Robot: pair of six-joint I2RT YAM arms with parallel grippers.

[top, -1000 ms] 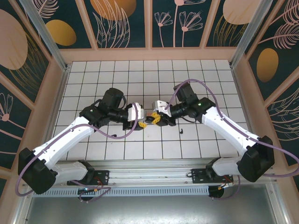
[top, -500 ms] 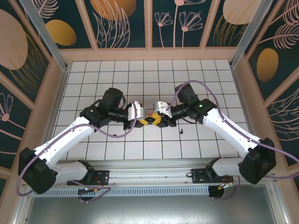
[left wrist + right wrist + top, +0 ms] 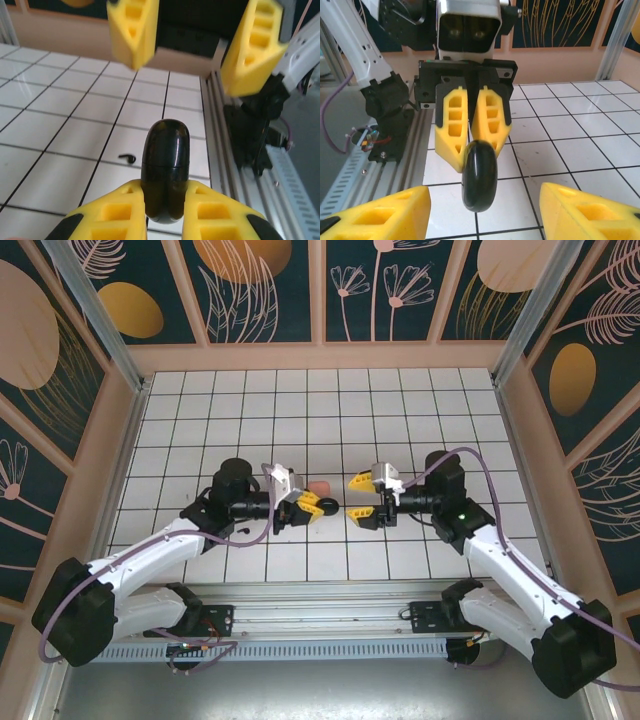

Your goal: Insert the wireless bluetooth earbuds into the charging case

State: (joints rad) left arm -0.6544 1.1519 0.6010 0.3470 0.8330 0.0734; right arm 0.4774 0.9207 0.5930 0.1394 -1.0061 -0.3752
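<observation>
Left gripper (image 3: 318, 506) is clamped on the black charging case (image 3: 166, 170), holding it clear above the near-middle of the table (image 3: 200, 420). The right gripper (image 3: 361, 499) faces it, jaws apart and empty. One black earbud (image 3: 127, 158) lies by the near edge. The case looks shut, so opening it probably comes next, which calls for a steady hold.

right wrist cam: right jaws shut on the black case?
No, the right jaws stand wide apart, and the case is pinched between the left jaws instead.
</observation>
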